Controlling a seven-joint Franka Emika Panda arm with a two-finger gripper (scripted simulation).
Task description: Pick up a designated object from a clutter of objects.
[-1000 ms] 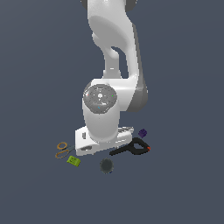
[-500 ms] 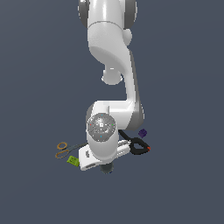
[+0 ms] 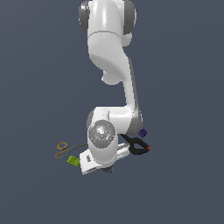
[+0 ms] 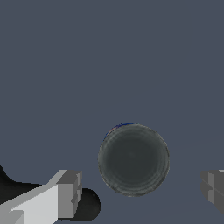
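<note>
Both jaws stand released, straddling the grey can point(image 4: 133, 159); centre yourself on it, descend straight, then clench below its rim.

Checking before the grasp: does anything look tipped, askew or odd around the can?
Nothing stands out. The can sits upright, its flat grey top facing the wrist camera, between the open fingers of the hand, touching neither.
</note>
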